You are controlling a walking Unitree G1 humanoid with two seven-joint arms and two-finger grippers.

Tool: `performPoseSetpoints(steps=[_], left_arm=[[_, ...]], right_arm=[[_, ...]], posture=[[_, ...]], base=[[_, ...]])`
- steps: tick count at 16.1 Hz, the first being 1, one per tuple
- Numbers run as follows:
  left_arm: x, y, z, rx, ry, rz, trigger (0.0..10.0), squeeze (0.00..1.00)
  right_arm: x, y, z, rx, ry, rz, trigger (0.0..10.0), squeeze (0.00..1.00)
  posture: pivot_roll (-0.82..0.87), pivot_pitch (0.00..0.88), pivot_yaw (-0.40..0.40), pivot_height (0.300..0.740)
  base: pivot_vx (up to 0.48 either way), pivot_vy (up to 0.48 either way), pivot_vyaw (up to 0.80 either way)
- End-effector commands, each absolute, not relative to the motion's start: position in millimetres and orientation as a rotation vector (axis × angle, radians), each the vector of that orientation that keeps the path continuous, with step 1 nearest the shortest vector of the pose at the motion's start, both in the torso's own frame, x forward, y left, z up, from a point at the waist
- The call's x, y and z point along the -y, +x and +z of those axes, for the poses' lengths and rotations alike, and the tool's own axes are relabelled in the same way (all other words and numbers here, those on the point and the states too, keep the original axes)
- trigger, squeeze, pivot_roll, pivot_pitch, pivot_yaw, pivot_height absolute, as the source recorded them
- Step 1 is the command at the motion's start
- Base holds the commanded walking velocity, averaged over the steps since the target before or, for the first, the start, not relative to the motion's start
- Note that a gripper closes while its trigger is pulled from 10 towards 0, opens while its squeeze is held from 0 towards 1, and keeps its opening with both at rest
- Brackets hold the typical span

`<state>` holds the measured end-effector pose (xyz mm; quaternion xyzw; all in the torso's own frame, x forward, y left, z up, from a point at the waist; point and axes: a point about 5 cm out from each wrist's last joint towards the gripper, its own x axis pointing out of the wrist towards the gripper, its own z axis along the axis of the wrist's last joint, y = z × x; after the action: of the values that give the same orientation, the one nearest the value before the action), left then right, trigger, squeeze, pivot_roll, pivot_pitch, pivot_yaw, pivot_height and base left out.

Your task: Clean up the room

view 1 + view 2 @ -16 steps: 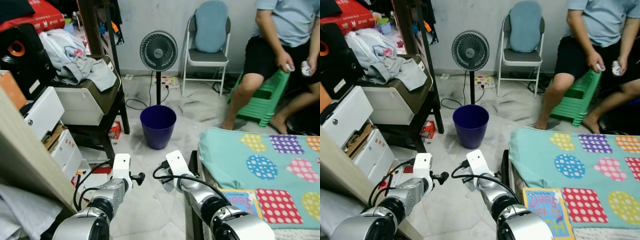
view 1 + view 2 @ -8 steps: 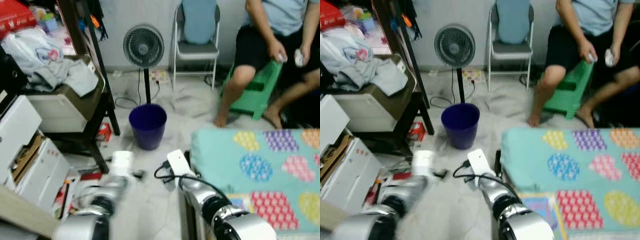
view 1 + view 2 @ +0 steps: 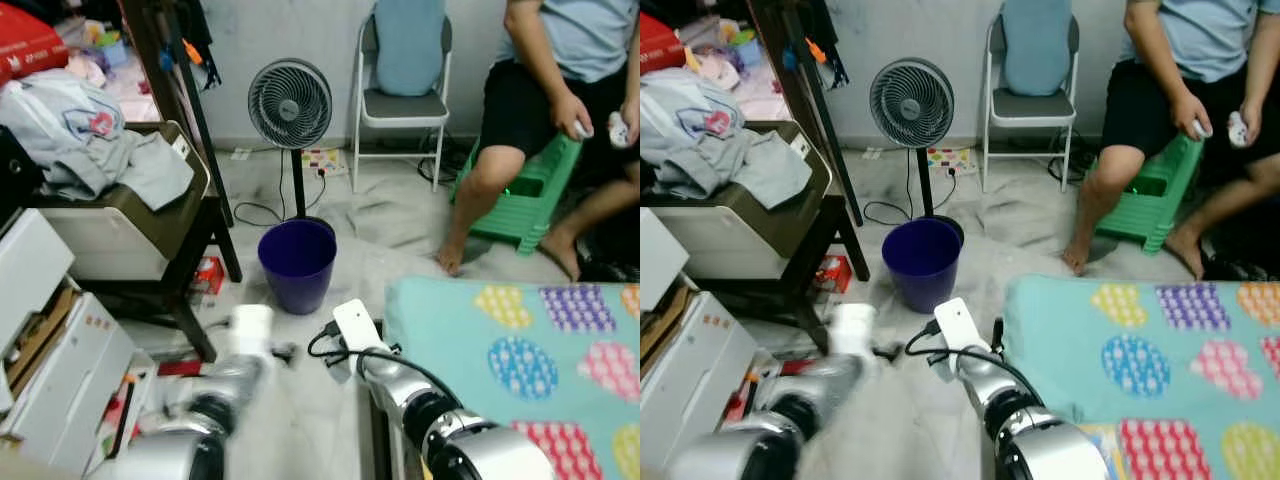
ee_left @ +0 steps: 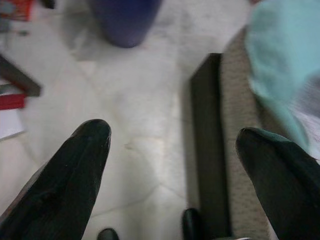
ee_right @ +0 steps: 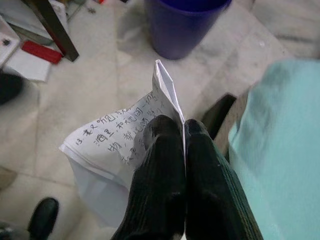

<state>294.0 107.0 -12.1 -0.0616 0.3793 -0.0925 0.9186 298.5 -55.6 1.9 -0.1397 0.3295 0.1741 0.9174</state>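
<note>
Clothes pile (image 3: 85, 140) on box at left. Left gripper (image 4: 172, 150) low over floor, blurred in the head views, fingers (image 4: 75, 170) spread, empty. Purple bin (image 3: 296, 262) on floor below fan (image 3: 290, 104). Right gripper (image 5: 182, 131) beside bed (image 3: 520, 350) corner, fingers clenched on handwritten paper (image 5: 115, 145), bin just beyond. Person (image 3: 560, 110) seated on green stool (image 3: 525, 195) at right.

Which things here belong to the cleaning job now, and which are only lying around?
For the job: right gripper shut on the handwritten paper; purple bin ahead; left gripper open.

Lying about: fan, folding chair, clothes pile, green stool, seated person.
</note>
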Motion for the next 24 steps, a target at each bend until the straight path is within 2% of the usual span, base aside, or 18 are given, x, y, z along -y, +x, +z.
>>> performPoseSetpoints(steps=[1,5,10,16,24], left_arm=[[-129.0,299.7,-8.3,-0.768,-0.098,-0.14,10.0,0.0],[-129.1,300.0,-8.0,-0.767,-0.097,-0.139,10.0,0.0],[-129.2,300.0,-8.0,-0.769,-0.098,-0.138,10.0,0.0],[-128.7,300.2,-7.8,-0.766,-0.097,-0.141,10.0,0.0],[-126.8,301.3,-6.5,-0.754,-0.112,-0.149,10.0,0.0]], right_arm=[[34.1,299.3,9.8,-0.65,-0.266,0.407,10.0,0.0],[33.4,299.5,10.2,-0.646,-0.272,0.411,10.0,0.0],[33.4,299.3,10.0,-0.648,-0.271,0.409,10.0,0.0],[33.4,299.4,10.1,-0.647,-0.271,0.408,10.0,0.0],[35.1,299.4,9.5,-0.655,-0.271,0.403,10.0,0.0]], posture=[[-0.18,0.0,0.009,0.74],[-0.18,0.0,0.01,0.74],[-0.18,0.0,0.01,0.74],[-0.18,0.0,0.012,0.74],[-0.18,0.0,0.009,0.74]], base=[[0.289,0.0,0.0],[0.286,0.0,0.0],[0.293,0.0,0.7],[0.288,0.0,0.0],[0.0,0.0,-0.1]])
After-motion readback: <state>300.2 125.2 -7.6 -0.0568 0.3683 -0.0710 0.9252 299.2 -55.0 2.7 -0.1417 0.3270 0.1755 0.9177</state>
